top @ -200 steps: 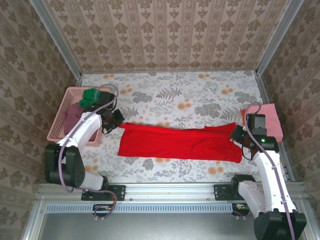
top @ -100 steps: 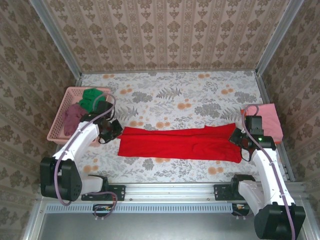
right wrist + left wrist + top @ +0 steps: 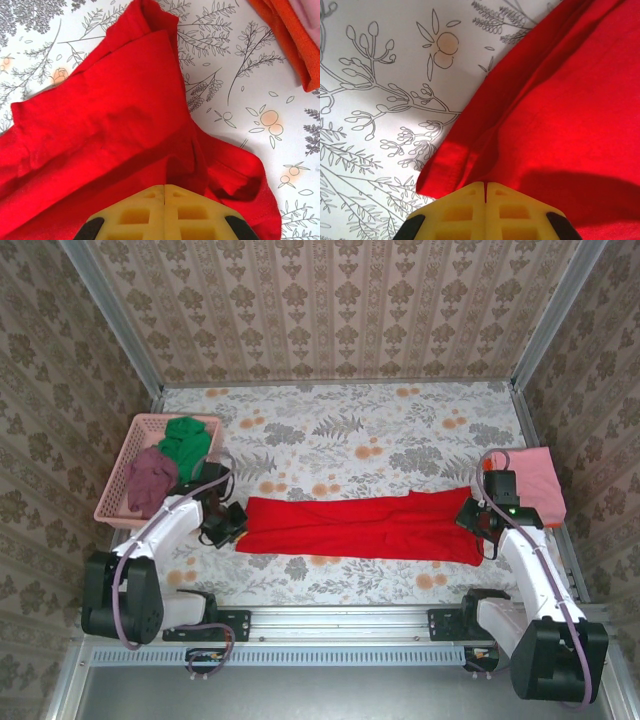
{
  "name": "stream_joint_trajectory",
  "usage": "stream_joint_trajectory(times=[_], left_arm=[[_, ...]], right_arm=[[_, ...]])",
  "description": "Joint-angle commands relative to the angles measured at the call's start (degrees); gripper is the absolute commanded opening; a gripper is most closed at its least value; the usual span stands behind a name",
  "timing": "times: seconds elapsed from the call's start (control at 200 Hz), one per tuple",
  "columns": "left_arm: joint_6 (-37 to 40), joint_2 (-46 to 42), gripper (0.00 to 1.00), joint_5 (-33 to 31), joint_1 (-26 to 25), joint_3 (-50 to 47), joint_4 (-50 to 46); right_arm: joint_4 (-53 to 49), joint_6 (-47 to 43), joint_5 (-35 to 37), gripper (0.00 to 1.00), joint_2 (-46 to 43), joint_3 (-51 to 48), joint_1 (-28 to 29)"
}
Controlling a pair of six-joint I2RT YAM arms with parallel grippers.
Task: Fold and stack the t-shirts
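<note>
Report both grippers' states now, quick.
Left gripper: closed, empty, just above the left end of the red t-shirt.
Right gripper: closed, empty, just above the same shirt's right end.

the far half of the table lies bare between the basket and the pink shirt, wide room for either arm. the red shirt stretches as a long band across the near middle, with a bare strip between it and the near edge. the left gripper and right gripper are hovering over its two ends. the basket blocks the left side. a pink shirt on an orange shirt crowds the right wall.
</note>
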Motion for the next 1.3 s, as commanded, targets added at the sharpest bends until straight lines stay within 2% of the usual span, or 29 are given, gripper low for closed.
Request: stream_joint_trajectory(times=[0.0,0.055,0.17,0.235,0.315,0.415,0.485,0.62,0.72,0.745,1.01,1.205,1.295], left_arm=[[-1.7,1.73,0.0,0.82,-0.61,-1.56,1.27],[-1.89,2.18,0.01,0.44,-0.61,-1.85,1.47],[-1.83,1.33,0.21,-1.28,-0.78,-0.77,-0.17],[-1.79,-0.49,0.31,-2.65,-0.87,0.05,-1.25],[-1.51,-2.67,0.47,-4.25,-0.96,1.67,-2.72],[-1.35,-4.16,0.68,-5.15,-2.23,3.6,-2.75],[-1.99,-4.11,0.75,-5.33,-4.38,4.71,-1.07],[-5.36,-2.52,0.78,-4.81,-10.21,5.45,5.66],[-6.89,-0.36,0.79,-4.81,-12.22,5.26,9.14],[-7.09,0.22,0.79,-4.74,-14.23,5.12,9.69],[-8.61,3.41,0.81,-3.19,-16.25,1.63,14.8],[-9.8,4.09,0.83,-2.56,-16.97,-0.15,17.2],[-9.98,4.1,0.88,-3.12,-17.05,-0.61,16.95]], right_arm=[[1.16,0.98,0.47,0.05,0.82,-0.53,-0.46],[0.89,0.57,0.84,0.21,0.57,-0.35,-0.45],[-0.1,-1.54,1.11,0.58,-1.69,1.42,-0.32],[-0.54,-3.26,0.42,0.68,-2.56,3.2,0.13],[-0.91,-4.61,0.04,0.73,-1.95,5.49,1.74],[-0.57,-4.97,1.22,0.74,1.46,8.47,7.39],[0.28,-4.19,3.44,0.74,5.28,10.31,13.18],[1.76,-1.78,8.49,0.71,14.01,13.95,24.36],[2.61,0.93,9.35,0.64,20.16,15.87,29.33],[2.82,1.56,9.35,0.62,21.28,16.13,30.25],[3.78,3.53,10.31,0.46,32.45,19.31,32.19],[4.66,2.83,9.96,0.39,37.55,21.32,31.99],[5.68,2.68,9.87,0.38,39.71,21.46,31.65]])
